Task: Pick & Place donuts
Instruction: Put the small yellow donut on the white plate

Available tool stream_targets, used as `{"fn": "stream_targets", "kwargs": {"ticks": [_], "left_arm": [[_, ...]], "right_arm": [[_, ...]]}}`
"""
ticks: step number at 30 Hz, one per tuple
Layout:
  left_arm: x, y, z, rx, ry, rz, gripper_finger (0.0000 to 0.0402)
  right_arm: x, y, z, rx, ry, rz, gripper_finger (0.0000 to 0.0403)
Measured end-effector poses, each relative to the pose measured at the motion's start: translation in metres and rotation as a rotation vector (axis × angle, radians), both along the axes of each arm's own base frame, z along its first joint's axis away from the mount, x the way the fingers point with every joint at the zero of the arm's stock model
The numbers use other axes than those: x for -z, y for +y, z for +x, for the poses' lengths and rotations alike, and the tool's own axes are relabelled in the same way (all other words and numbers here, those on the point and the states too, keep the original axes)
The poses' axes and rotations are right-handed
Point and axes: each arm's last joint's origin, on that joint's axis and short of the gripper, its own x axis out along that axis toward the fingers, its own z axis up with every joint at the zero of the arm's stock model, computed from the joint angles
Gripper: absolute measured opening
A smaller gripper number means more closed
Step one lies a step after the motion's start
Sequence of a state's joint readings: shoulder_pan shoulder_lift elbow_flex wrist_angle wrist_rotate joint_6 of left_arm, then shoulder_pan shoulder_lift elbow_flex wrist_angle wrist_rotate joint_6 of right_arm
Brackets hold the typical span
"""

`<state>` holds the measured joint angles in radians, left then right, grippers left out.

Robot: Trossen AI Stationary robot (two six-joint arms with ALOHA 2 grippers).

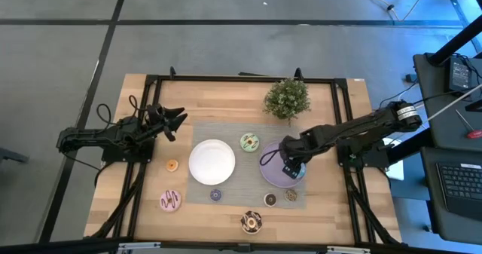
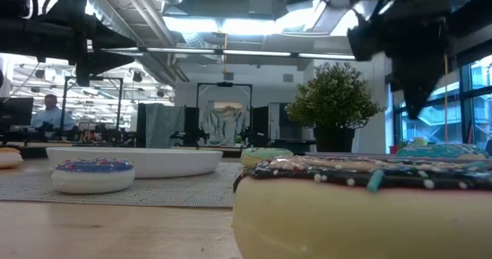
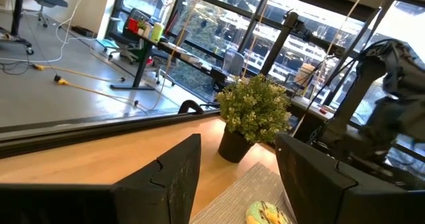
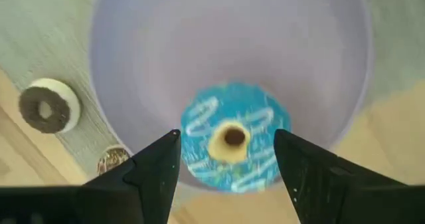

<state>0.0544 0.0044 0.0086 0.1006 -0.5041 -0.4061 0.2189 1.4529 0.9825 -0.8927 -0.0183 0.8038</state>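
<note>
1. Right now, the blue donut [image 4: 230, 146] is seen lying flat on the lilac plate [image 4: 166, 44], near the plate's edge.
2. It is a ring with a small hole in the middle and pale squiggles drawn over the blue top.
3. The right gripper [image 4: 226, 159] is held just above it, with its fingers [image 4: 156, 164] apart and not touching it.
4. The donut is judged to be a light toy, firm enough to keep its shape when squeezed.
5. Its smooth top may be a bit slippery, so it is best held across the ring, one finger on each outer side.
6. The other donuts are spread over the desk [image 1: 143, 201]: the green-white donut [image 1: 249, 142] by the white plate [image 1: 212, 161], the pink donut [image 1: 171, 201] and the orange mini donut [image 1: 172, 165] well apart on the left, and the chocolate donut [image 1: 251, 222] at the front edge.
7. The left gripper [image 1: 179, 119] is kept waiting at the left side of the desk, fingers apart and holding nothing.
</note>
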Motion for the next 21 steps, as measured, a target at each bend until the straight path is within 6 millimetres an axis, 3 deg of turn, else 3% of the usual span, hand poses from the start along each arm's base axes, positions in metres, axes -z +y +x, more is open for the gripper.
{"fn": "stream_targets", "kwargs": {"ticks": [5, 12, 16, 21], "left_arm": [[0.0, 0.0, 0.0, 0.002, -0.01, -0.015, 0.0191], [0.0, 0.0, 0.0, 0.03, -0.109, -0.172, 0.0189], [0.0, 0.0, 0.0, 0.041, -0.14, -0.219, 0.0191], [-0.003, -0.001, 0.001, 0.082, -0.166, -0.223, 0.0189]], "right_arm": [[-0.013, 0.002, 0.007, -0.062, -0.083, -0.106, 0.0244], [-0.027, -0.001, 0.015, -0.066, -0.144, -0.124, 0.0244], [-0.044, -0.002, 0.01, -0.099, -0.259, -0.133, 0.0241], [-0.055, -0.01, -0.013, -0.068, -0.335, -0.171, 0.0223]]}}
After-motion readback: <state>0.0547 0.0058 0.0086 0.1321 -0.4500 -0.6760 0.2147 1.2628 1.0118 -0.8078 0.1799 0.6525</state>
